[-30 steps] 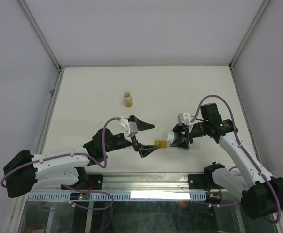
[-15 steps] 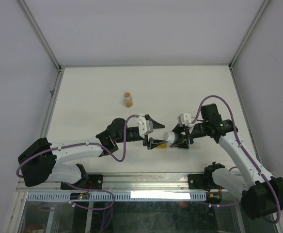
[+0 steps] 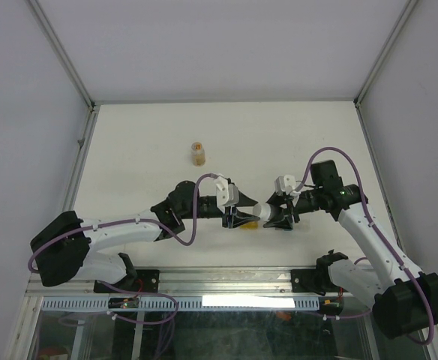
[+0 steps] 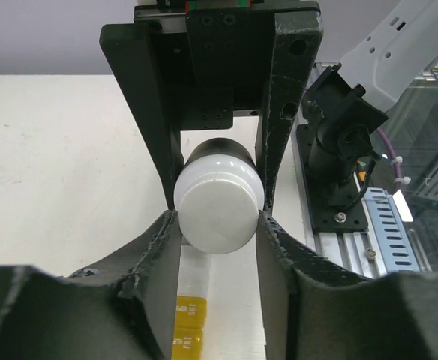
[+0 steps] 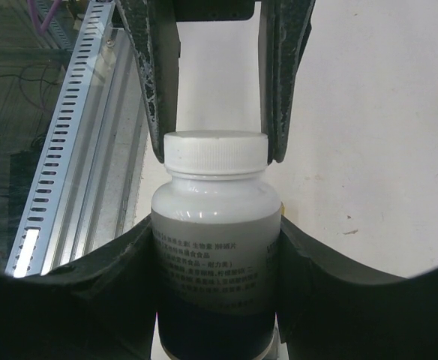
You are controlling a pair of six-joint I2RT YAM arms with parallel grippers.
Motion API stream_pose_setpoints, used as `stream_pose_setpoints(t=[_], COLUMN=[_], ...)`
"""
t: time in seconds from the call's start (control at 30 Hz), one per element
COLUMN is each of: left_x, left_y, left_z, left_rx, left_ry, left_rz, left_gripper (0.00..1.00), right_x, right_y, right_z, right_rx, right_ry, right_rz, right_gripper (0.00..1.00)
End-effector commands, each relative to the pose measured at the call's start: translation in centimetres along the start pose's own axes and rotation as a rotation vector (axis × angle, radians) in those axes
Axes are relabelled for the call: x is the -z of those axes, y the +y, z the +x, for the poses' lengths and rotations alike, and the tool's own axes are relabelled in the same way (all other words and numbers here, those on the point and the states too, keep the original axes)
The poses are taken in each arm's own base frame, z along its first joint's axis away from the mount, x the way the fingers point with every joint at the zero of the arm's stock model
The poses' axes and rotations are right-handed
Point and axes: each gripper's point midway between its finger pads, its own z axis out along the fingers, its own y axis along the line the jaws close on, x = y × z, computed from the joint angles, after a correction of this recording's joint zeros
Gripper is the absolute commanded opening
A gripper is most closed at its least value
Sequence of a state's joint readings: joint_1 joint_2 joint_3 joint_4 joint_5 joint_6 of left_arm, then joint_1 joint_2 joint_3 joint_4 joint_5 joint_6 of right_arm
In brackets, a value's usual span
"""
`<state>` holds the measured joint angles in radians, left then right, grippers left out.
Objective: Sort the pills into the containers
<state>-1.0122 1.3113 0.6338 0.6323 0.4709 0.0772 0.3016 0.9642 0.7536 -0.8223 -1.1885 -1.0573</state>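
Observation:
A white pill bottle with a printed label lies level above the table, and my right gripper is shut on its body. From the opposite side, my left gripper has both fingers pressed against the bottle's white cap. In the top view the left gripper meets the right gripper near the table's front edge. Yellow containers lie on the table just under the bottle, showing as a yellow patch. The rest of the strip is partly hidden under the grippers. No pills show.
A small amber bottle stands upright farther back on the left. A slotted metal rail runs along the near table edge, beside the right arm's base. Frame posts line both sides of the table.
My left arm has swung right, up to the bottle. Its jaws went from wide open to closed against the cap. My right arm and the bottle have stayed put.

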Motion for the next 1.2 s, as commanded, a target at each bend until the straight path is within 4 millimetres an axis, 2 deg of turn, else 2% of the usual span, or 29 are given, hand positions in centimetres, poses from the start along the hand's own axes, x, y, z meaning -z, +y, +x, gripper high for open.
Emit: stream_pose_setpoints(t=[0.0, 0.13, 0.23, 0.43, 0.67, 0.77, 0.87, 0.93, 1.03, 1.17], left_x=[-0.8, -0.8, -0.1, 0.7, -0.3, -0.9, -1.0, -0.6, 0.4, 2.3], left_y=[1.1, 1.8, 3.1, 3.8, 3.1, 2.9, 2.4, 1.7, 0.5, -0.2], left_z=[-3.2, -3.9, -4.6, -4.6, -5.4, -5.4, -5.8, -6.0, -6.3, -5.4], left_rx=[0.024, 0.123, 0.291, 0.564, 0.658, 0.678, 0.699, 0.703, 0.681, 0.655], left_ry=[-0.084, -0.102, -0.14, -0.208, -0.227, -0.207, -0.206, -0.204, -0.192, -0.147], left_rz=[-0.017, -0.071, -0.195, -0.342, -0.352, -0.335, -0.308, -0.279, -0.251, -0.275], left_gripper=[0.33, 0.16, 0.0, 0.0, 0.0, 0.12, 0.35, 0.51, 0.7, 0.86], right_x=[0.1, 0.1, 0.1, 0.2, 0.1, 0.1, 0.3, 0.4, 0.5, 0.5], right_y=[-0.2, -0.4, -0.8, -1.0, -1.2, -1.3, -1.5, -1.5, -1.4, -1.3], right_z=[-2.0, -1.9, -1.7, -1.7, -1.5, -1.3, -1.4, -1.4, -1.6, -1.8], right_rx=[0.062, 0.057, 0.046, 0.034, 0.018, 0.006, -0.003, -0.01, -0.015, -0.011], right_ry=[-0.043, -0.034, -0.023, -0.02, -0.015, -0.011, -0.018, -0.023, -0.034, -0.04], right_rz=[-0.012, -0.006, 0.006, 0.016, 0.016, 0.017, 0.021, 0.022, 0.02, 0.02], right_gripper=[0.0, 0.0, 0.0, 0.0, 0.0, 0.0, 0.0, 0.0, 0.0, 0.0])
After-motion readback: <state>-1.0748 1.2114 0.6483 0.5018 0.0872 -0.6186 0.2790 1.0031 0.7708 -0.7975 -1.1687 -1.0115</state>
